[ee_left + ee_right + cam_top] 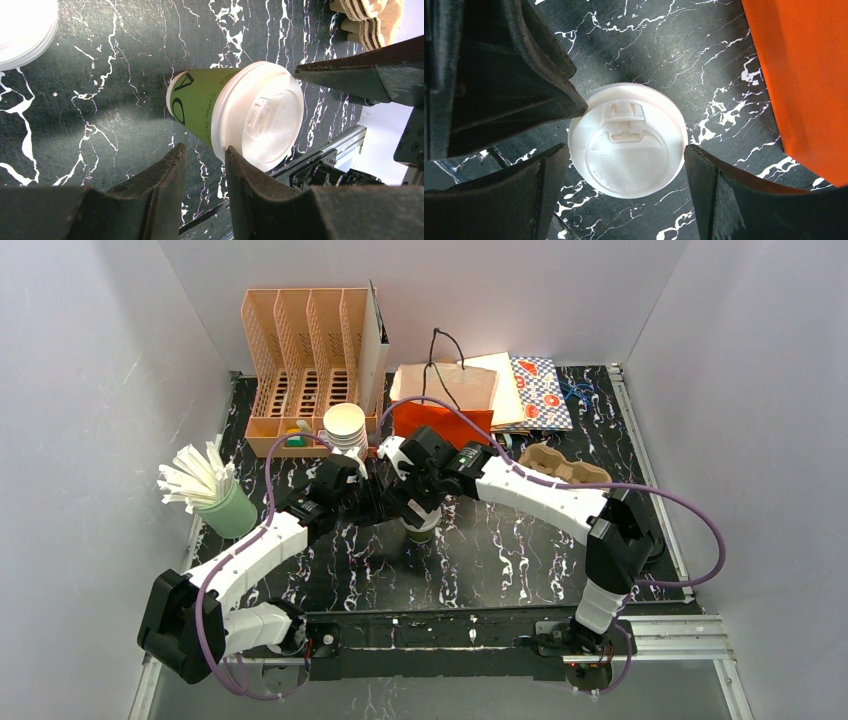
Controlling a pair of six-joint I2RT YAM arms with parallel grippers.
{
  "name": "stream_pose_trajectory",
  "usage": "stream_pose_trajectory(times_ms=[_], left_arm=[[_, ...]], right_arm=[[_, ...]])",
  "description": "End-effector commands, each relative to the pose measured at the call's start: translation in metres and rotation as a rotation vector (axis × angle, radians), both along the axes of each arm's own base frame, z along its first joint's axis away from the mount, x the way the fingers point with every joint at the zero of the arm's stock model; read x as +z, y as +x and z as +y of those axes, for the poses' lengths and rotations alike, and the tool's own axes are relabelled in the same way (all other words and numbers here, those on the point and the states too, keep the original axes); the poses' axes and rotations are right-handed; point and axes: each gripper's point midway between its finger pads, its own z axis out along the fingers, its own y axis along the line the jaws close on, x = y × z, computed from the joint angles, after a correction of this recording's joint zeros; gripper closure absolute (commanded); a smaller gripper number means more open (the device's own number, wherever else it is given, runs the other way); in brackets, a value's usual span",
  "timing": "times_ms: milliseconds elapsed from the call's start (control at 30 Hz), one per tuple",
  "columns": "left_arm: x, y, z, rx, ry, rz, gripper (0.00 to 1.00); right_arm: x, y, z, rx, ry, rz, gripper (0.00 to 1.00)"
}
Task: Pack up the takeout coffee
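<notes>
Green takeout cup (195, 107), white lid on, stands upright on the marbled table (704, 60), straight below the right gripper (626, 162). Its jaws are spread wide and straddle the lid without touching. Left gripper (204, 152) sits just beside, narrowly parted, empty.

Glossy marbled bench (520, 550), paper cup (200, 107), plastic lid (626, 147)

The bench top is smooth, glossy black veined in white and carries a soft sheen. The cup wall is matt green printed paper, and its lid is smooth white moulded plastic with a faint shine. The right end effector (621, 160) has fingers (734, 200) of dark matt plastic, finely ridged. The bag (804, 75) looks like flat, matt orange paper, the cup carrier (560, 465) like rough brown moulded pulp, and the organizer (300, 350) like smooth peach plastic.
</notes>
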Motion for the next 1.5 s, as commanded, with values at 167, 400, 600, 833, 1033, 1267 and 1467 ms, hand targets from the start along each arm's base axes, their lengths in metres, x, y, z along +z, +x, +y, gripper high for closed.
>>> stream_pose_trajectory(times_ms=[167, 400, 600, 833, 1033, 1267, 1467], left_arm=[[-0.004, -0.002, 0.003, -0.014, 0.017, 0.01, 0.67], [-0.005, -0.002, 0.002, -0.016, 0.016, 0.01, 0.67], [-0.006, -0.002, 0.002, -0.019, 0.018, 0.011, 0.67], [-0.008, -0.002, 0.002, -0.023, 0.022, 0.016, 0.67], [-0.011, -0.003, 0.002, -0.025, 0.025, 0.022, 0.67], [-0.015, -0.005, 0.003, -0.029, 0.03, 0.029, 0.67], [-0.018, -0.006, 0.004, -0.029, 0.033, 0.033, 0.67]], right_arm=[[0.006, 0.003, 0.007, -0.013, -0.012, -0.039, 0.04], [0.006, 0.003, 0.008, -0.01, -0.013, -0.038, 0.16], [0.0, 0.002, 0.004, -0.015, -0.03, -0.031, 0.19], [-0.007, -0.002, 0.002, -0.015, -0.038, -0.01, 0.21], [-0.02, -0.009, -0.003, -0.026, -0.062, 0.032, 0.22], [-0.034, -0.016, -0.009, -0.02, -0.081, 0.062, 0.23], [-0.046, -0.024, -0.013, -0.036, -0.079, 0.115, 0.23]])
